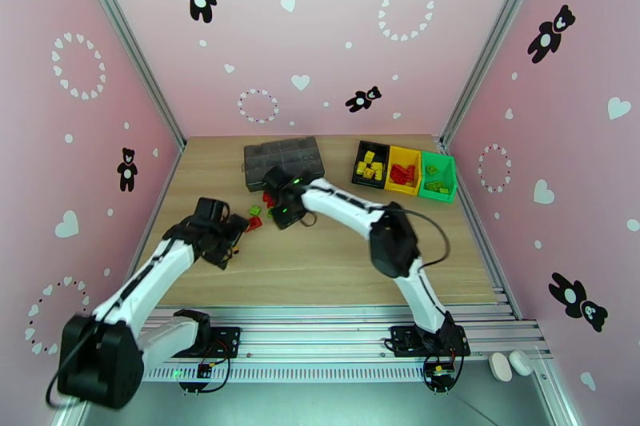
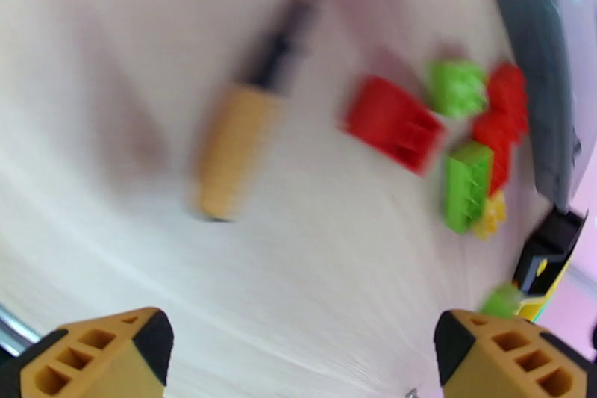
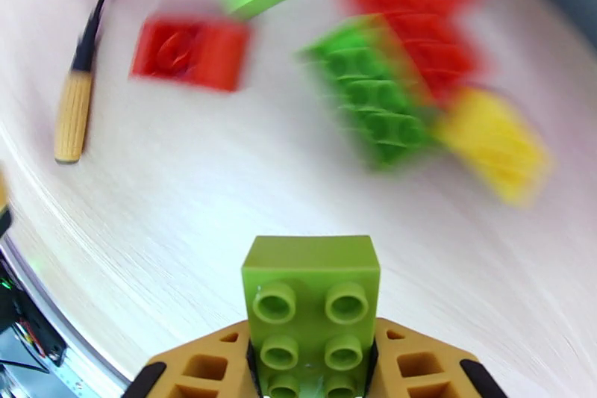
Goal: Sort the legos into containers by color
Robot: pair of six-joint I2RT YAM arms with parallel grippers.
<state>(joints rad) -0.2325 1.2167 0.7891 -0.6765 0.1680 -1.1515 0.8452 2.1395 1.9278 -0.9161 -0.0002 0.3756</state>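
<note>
Pink bear-stickered walls (image 1: 336, 44) enclose a wooden tabletop (image 1: 336, 260).

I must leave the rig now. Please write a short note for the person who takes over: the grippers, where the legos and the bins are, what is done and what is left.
Left gripper: open, empty, over the table near the screwdriver.
Right gripper: shut on a green lego.
Bins, far right: black bin has yellow legos, yellow bin has red, green bin has green.
Loose legos: red, green and yellow, on the table in front of the organizer.
Left to do: put the held lego in the green bin, then sort the loose ones.
</note>
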